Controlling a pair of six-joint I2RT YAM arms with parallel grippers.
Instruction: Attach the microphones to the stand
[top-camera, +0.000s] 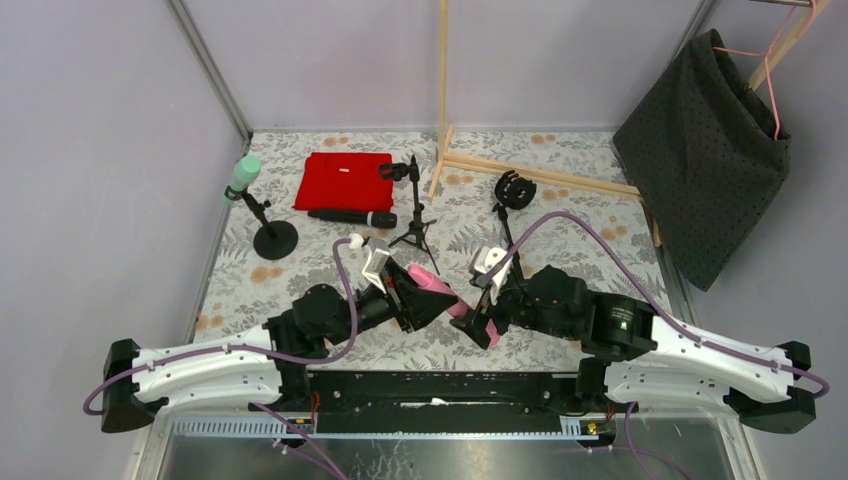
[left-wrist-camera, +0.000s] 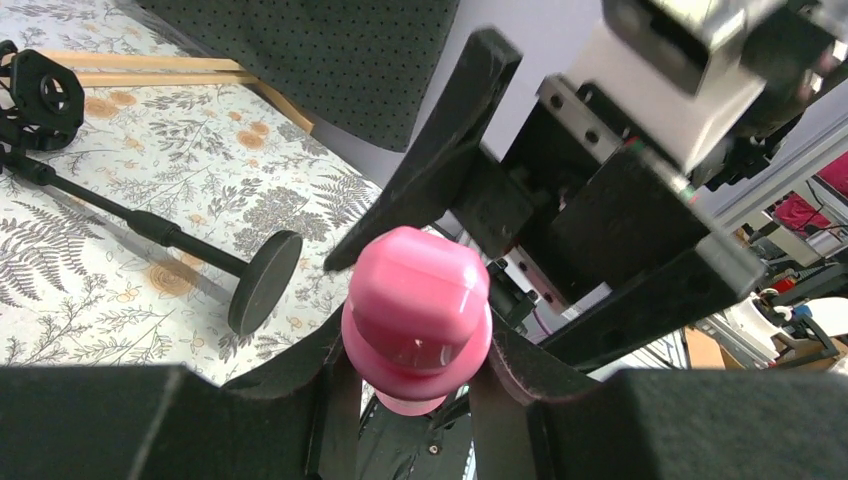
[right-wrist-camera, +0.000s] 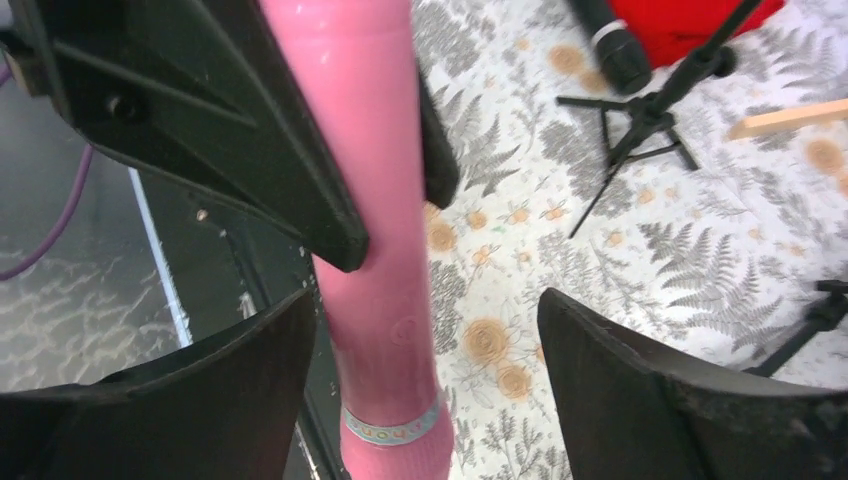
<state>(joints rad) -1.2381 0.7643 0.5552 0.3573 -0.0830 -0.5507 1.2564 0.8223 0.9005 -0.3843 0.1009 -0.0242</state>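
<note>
Left wrist view: left pincer (left-wrist-camera: 415, 395) clamped on the pink microphone (left-wrist-camera: 418, 300) toward its tail end, low centre of frame, off the surface.

Right wrist view: right pincer (right-wrist-camera: 425, 320) apart, straddling the pink shaft, with a gap on the right side.

Risk (judgement): if the left lets go before the right closes, it drops. An uneven squeeze could twist it.

Top view alone shows the green microphone (top-camera: 242, 175) clipped in its stand (top-camera: 270, 235), upper left. The black microphone (top-camera: 352, 217) lies on the surface (top-camera: 240, 290).

Bright, even light — wrist foregrounds blurred
</note>
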